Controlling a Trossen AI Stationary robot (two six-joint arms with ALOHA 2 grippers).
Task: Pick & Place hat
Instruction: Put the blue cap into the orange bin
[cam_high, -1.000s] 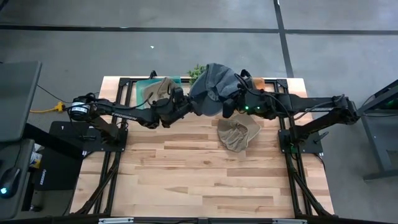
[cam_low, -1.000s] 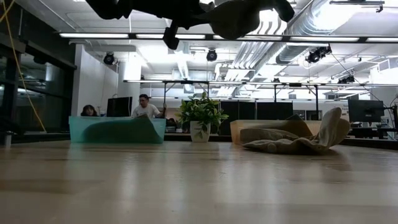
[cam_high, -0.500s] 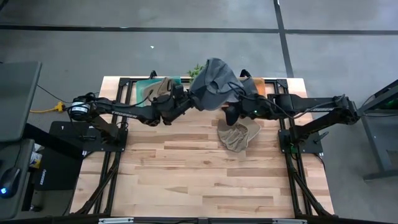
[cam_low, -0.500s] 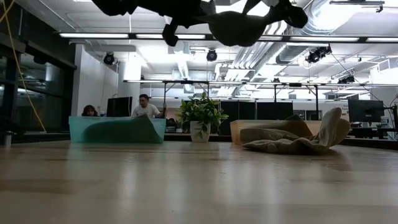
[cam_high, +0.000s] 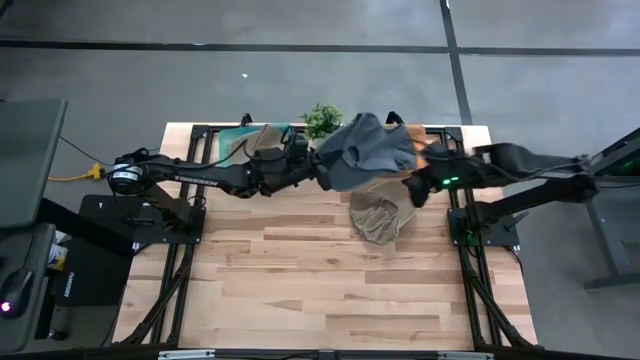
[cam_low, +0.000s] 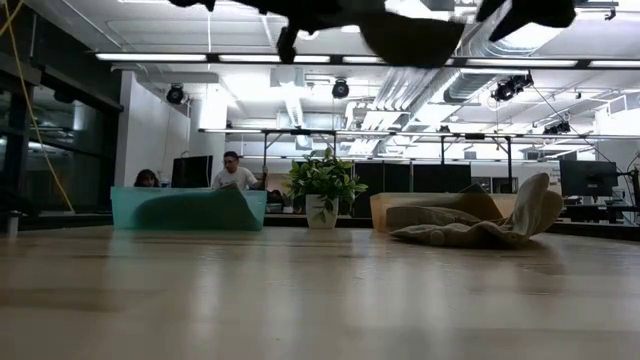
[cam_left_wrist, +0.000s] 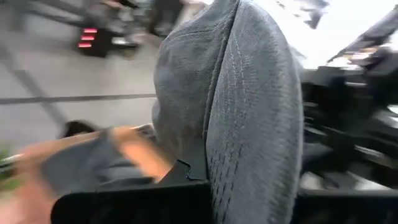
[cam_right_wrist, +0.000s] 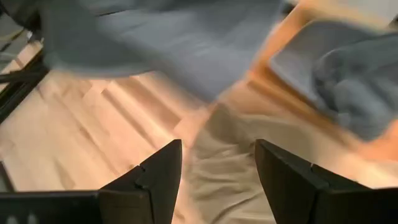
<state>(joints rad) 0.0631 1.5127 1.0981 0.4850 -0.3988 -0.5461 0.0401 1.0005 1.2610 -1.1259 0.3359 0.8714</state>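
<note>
Grey hat (cam_high: 365, 150): held aloft above the far middle of the counter (cam_high: 300, 290), clear of the wood, near the potted plant (cam_high: 322, 118) and just over the tan hat (cam_high: 382, 215) lying flat; picked but not placed, and where it is meant to go cannot be told (a teal bin (cam_low: 190, 208) and an orange bin (cam_right_wrist: 323, 37) both sit at the far edge). Left gripper (cam_high: 312, 170): jaws pressed together, pinching the hat's fabric at its near rim. Right gripper (cam_right_wrist: 217, 168): jaws spread, holding nothing, hanging just beside the hat over the tan one.
</note>
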